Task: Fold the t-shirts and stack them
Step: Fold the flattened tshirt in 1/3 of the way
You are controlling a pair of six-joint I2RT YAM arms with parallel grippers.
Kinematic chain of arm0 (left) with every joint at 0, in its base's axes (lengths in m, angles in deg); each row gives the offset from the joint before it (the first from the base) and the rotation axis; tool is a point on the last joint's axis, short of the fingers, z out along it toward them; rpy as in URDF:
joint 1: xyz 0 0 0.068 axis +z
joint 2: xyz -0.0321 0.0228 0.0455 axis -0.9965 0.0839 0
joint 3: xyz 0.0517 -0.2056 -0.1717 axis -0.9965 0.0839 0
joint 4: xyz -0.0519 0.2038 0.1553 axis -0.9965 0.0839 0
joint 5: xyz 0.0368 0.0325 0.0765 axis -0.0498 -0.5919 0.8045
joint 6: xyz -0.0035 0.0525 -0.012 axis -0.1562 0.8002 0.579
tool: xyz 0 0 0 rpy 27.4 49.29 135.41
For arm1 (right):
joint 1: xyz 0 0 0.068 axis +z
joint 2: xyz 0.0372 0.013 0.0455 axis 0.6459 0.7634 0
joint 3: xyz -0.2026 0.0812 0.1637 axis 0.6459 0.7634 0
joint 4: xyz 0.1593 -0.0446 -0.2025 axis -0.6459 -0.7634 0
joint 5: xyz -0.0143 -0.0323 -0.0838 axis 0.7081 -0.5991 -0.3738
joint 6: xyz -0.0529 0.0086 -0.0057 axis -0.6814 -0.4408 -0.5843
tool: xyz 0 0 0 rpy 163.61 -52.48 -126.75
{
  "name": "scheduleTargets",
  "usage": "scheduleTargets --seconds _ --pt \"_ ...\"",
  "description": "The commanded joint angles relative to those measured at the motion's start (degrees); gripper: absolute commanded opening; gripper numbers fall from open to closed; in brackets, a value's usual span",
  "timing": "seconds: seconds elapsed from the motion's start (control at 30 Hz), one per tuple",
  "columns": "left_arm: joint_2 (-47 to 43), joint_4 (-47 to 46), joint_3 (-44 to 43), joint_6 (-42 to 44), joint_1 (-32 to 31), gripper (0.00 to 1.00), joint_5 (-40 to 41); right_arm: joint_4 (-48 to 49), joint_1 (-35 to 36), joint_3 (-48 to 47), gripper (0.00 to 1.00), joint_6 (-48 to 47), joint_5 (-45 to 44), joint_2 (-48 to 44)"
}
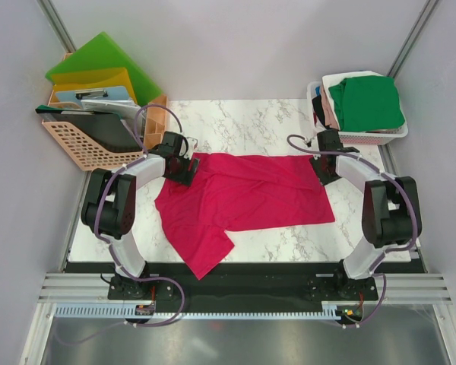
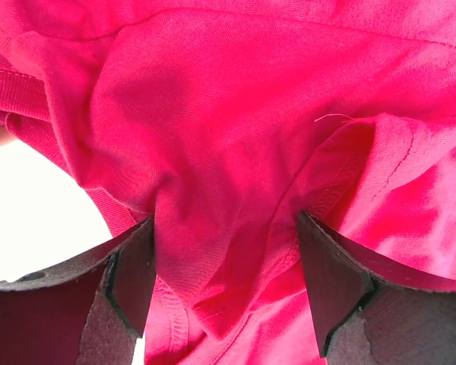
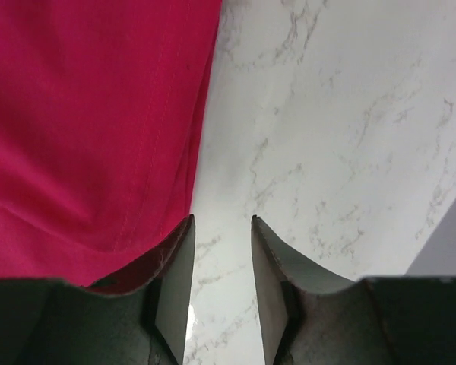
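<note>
Left wrist: left gripper [image 2: 224, 220] gapes wide around bunched crimson t-shirt [image 2: 228, 129]; right wrist: right gripper [image 3: 222, 222], narrowly parted, holds nothing beside its edge.

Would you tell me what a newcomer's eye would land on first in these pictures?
The crimson-pink cloth t-shirt sprawls rumpled across the middle of the white marble-patterned table. A folded green t-shirt tops the white plastic basket at the far right corner, and a bright green plastic folder leans at the far left.
</note>
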Motion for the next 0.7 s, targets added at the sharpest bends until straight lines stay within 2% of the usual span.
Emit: scheduleTargets --seconds 0.0,0.07,0.17,0.5,0.67 --pt "-1.5 1.24 0.86 0.52 -0.13 0.78 -1.69 3.63 -0.35 -4.85 0.42 3.47 4.34 3.98" --pt "-1.59 1.24 0.95 0.61 -0.13 0.78 -1.68 3.98 -0.26 -7.84 0.33 4.7 6.19 6.71" --pt "-1.59 1.24 0.95 0.69 -0.13 0.78 -1.95 4.16 -0.26 -11.97 0.29 5.67 7.16 9.96" --pt "-1.15 1.16 0.95 0.96 -0.13 0.77 -1.86 3.9 -0.26 -22.69 0.31 6.64 5.23 18.48" --pt "-1.24 1.24 0.86 1.31 -0.13 0.77 -1.68 3.72 -0.35 -24.9 0.31 7.35 5.41 21.3"
